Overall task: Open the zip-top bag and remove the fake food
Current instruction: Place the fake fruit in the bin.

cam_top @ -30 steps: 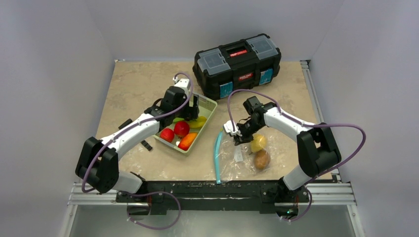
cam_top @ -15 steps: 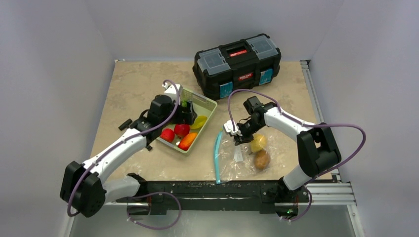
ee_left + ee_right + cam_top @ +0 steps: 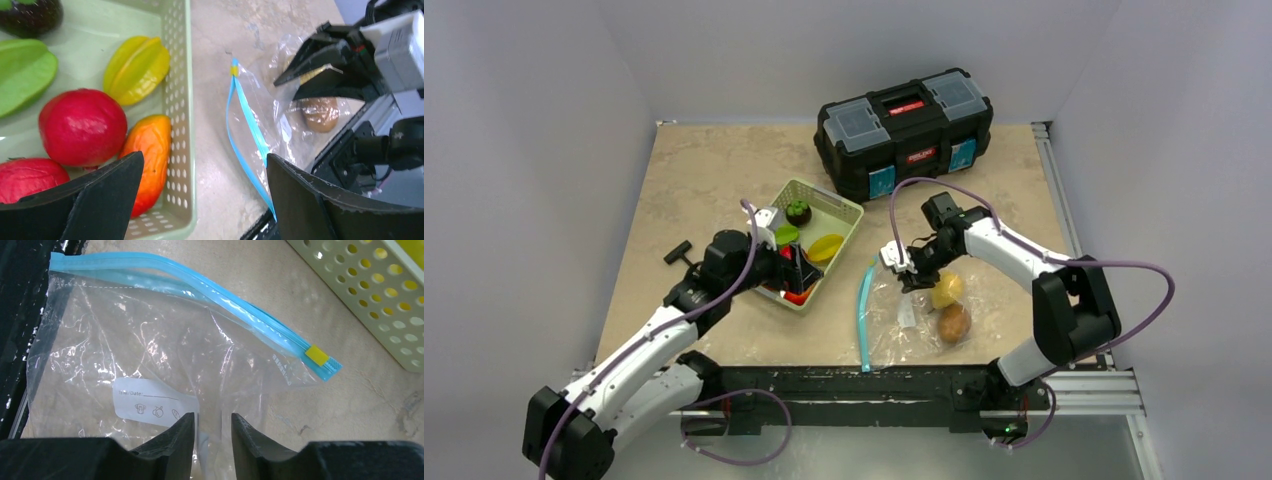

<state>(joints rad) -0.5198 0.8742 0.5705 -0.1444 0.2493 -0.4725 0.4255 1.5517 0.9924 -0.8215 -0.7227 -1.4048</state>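
Observation:
The zip-top bag (image 3: 914, 315) lies flat near the front edge, its teal zip strip (image 3: 864, 310) on the left. Inside it show two pieces of fake food, one yellow (image 3: 946, 290) and one brown (image 3: 954, 322). My right gripper (image 3: 907, 272) points down onto the bag's far end. In the right wrist view its jaws (image 3: 211, 422) stand narrowly parted, with a raised fold of the bag (image 3: 150, 355) between them. My left gripper (image 3: 799, 270) hangs wide open and empty over the near end of the basket (image 3: 849, 215). Red (image 3: 82, 127), orange (image 3: 150, 155), yellow (image 3: 135, 67) and green (image 3: 22, 75) food lies there.
A black toolbox (image 3: 904, 120) stands at the back behind the basket. A small black T-shaped piece (image 3: 679, 252) lies left of my left arm. The bag's near end reaches the black front rail (image 3: 844, 380).
My left arm has drawn back from the basket's far end to its near end; a dark fruit now shows in the far corner. My right jaws have parted a little.

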